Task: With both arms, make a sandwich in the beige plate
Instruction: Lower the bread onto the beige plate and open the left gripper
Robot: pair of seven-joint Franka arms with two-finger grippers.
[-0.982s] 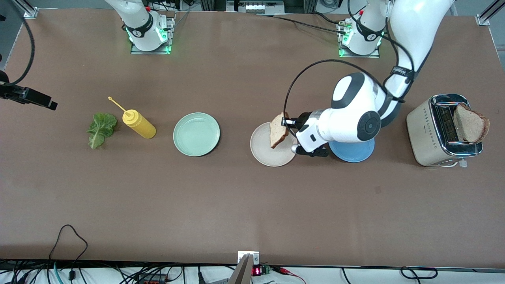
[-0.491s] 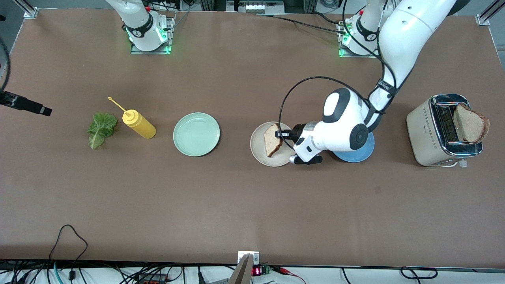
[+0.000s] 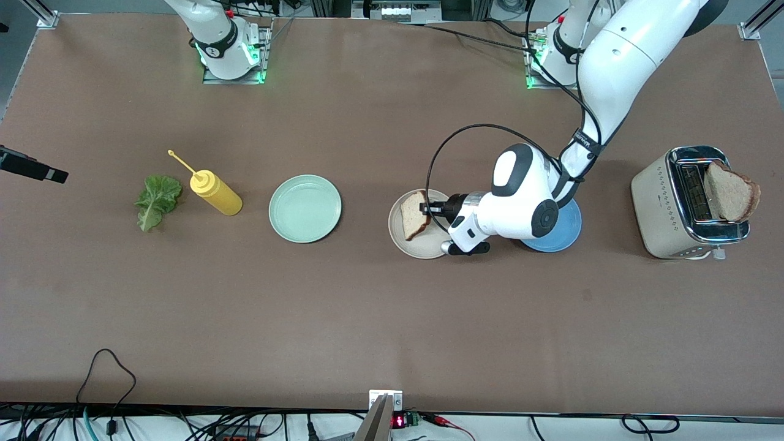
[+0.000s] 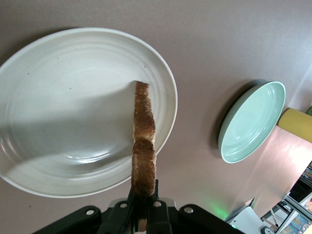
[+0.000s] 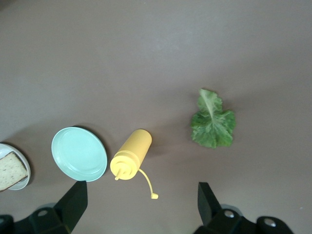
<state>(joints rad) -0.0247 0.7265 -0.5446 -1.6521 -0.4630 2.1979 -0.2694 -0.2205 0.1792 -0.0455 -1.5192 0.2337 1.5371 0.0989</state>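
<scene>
The scene is lit evenly and brightly from overhead. In the front view the tabletop (image 3: pixel 367 318) is rendered sharp throughout, and only short, soft shadows are cast beside the mint green plate (image 3: pixel 305 208) and the toaster (image 3: pixel 686 205), whose chrome top carries small highlights. In the left wrist view a broad soft shadow is thrown across the beige plate (image 4: pixel 48 73) toward 9 o'clock from the bread slice (image 4: pixel 144 146), a faint sheen is seen on the glaze, and an overexposed pinkish patch lies at 4 o'clock. The right wrist view is dimmer, with mild softness.
</scene>
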